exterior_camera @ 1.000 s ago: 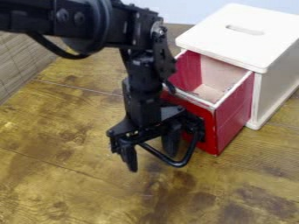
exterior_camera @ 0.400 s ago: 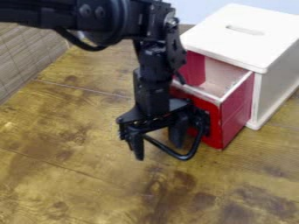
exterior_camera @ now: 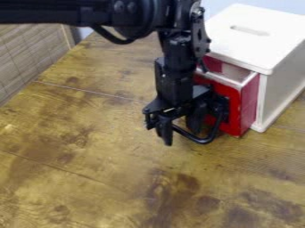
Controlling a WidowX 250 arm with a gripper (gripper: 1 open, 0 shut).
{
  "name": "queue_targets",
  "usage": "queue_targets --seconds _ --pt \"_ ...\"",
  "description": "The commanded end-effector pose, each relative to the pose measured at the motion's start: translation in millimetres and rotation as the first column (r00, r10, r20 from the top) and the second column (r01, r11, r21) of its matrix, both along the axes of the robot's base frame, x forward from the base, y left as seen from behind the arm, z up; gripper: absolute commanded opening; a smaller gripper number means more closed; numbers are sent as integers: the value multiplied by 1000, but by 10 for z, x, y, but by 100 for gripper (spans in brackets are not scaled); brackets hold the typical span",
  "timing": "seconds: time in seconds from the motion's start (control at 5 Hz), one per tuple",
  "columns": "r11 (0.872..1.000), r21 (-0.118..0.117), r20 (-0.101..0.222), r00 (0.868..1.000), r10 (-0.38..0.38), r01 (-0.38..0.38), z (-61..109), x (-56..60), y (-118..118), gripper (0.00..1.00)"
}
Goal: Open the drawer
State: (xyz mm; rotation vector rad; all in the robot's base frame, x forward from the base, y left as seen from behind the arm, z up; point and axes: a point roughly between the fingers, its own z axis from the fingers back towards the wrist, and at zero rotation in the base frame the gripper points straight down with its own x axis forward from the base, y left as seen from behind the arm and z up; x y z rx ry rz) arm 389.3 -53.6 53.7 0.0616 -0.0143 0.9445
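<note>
- The drawer (exterior_camera: 234,105) is seen at the right of the picture, its red front facing the lower left and its body set in the white cabinet (exterior_camera: 265,46), which stands on the wooden table (exterior_camera: 84,169).
- Only a narrow strip of pale interior is shown behind the red front, so the drawer is judged to be little more than slightly out, with most of its travel left.
- The gripper (exterior_camera: 179,132) is pointed straight down, directly in front of the red face, on its lower-left side.
- The black wire-loop handle (exterior_camera: 206,135) is seen looping out from the front just beside the black fingers (exterior_camera: 168,134); black lies on black there, so whether the wire is between the jaws cannot be told.
- The jaws are seen partly apart, neither spread wide nor pressed together; whether anything is clamped cannot be told.
- The sliding axis is taken to run from the cabinet toward the lower left, so the handle has to be drawn along that line, away from the cabinet.
- A pull off that line is judged likely to jam the box or drag the cabinet.
</note>
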Motion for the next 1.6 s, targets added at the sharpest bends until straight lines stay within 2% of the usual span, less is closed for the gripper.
queue_targets --seconds 0.0,0.6,1.0,1.4 --pt "993 9 17 993 -118 118 58 35 -267 0" --pt "999 52 4 1000 -9 8 73 -139 -151 0" --pt "996 86 -7 1000 -11 11 -39 -343 -82 0" --pt "992 121 -21 999 -31 33 -86 -421 -64 0"
